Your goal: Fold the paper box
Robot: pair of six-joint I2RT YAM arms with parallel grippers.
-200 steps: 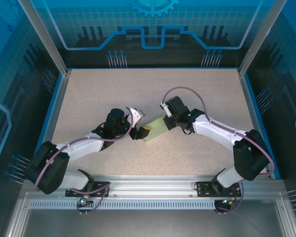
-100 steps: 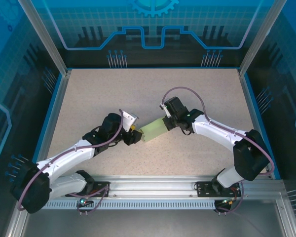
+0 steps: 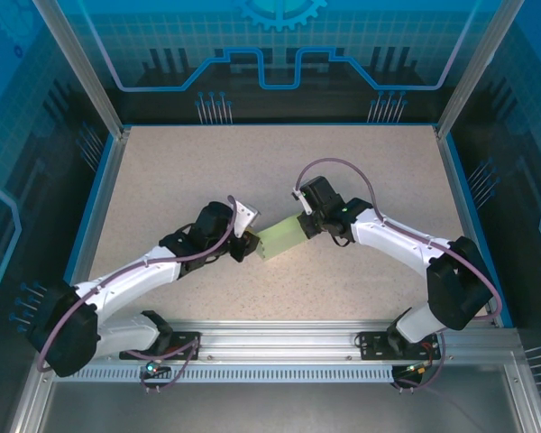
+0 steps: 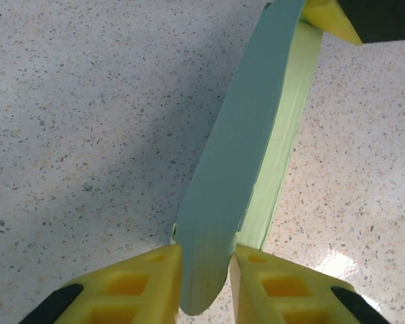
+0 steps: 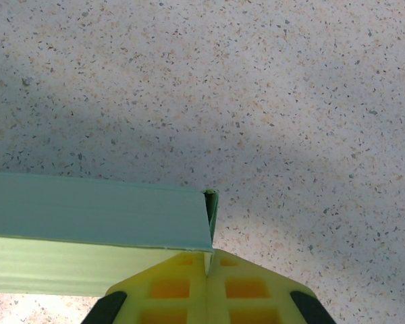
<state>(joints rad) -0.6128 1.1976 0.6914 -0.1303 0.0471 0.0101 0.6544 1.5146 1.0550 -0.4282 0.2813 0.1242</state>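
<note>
The paper box (image 3: pixel 281 237), a pale green flat card box, hangs between my two grippers just above the middle of the table. My left gripper (image 3: pixel 249 244) is closing on its left end. In the left wrist view the rounded end flap of the box (image 4: pixel 246 148) sits between the still-parted yellow fingers of the left gripper (image 4: pixel 206 251). My right gripper (image 3: pixel 305 225) holds the box's right end. In the right wrist view the right gripper (image 5: pixel 208 255) is shut on a thin card edge at the corner of the box (image 5: pixel 88 216).
The speckled beige table (image 3: pixel 207 171) lies open all around the box. Blue walls and aluminium posts (image 3: pixel 81 72) ring the table, and a metal rail (image 3: pixel 279 338) runs along the near edge by the arm bases.
My left gripper has narrowed from wide open to partly open at the box's left end, and the left arm has shifted a little. The right arm and the box have barely moved.
</note>
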